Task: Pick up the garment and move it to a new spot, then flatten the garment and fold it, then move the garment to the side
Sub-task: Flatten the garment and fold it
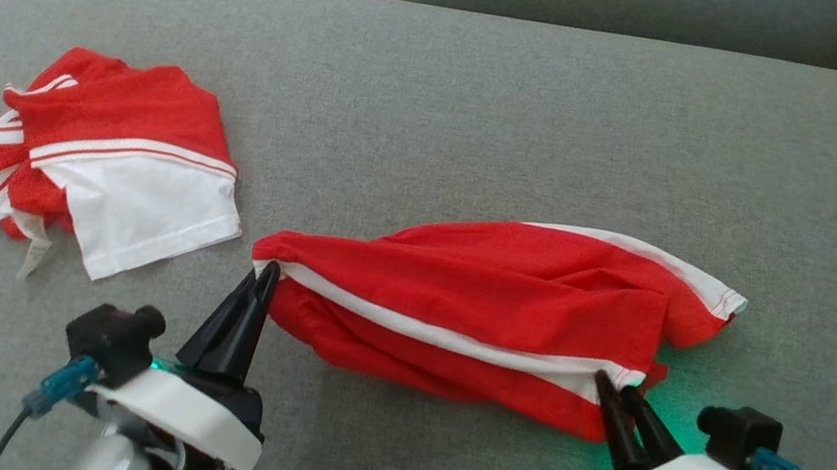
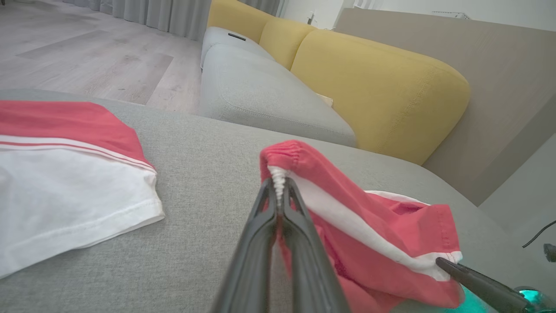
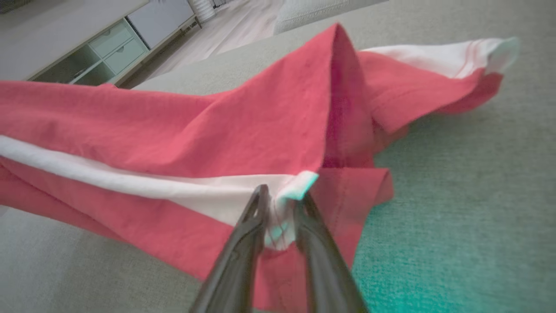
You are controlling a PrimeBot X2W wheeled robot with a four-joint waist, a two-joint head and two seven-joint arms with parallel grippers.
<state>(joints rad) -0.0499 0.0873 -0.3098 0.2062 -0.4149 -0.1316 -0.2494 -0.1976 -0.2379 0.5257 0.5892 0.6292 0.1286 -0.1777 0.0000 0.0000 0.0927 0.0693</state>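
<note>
My left jaws clamped on white-striped end of red garment [image 1: 496, 283] on grey sofa [image 1: 492, 110]. My right jaws straddle its other white corner, half closed; cannot tell if gripping.

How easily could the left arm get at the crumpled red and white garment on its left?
Probably not yet: the cushion up to that pile is bare, but the left end effector is shut on a corner of the other red garment and must let go first.
</note>
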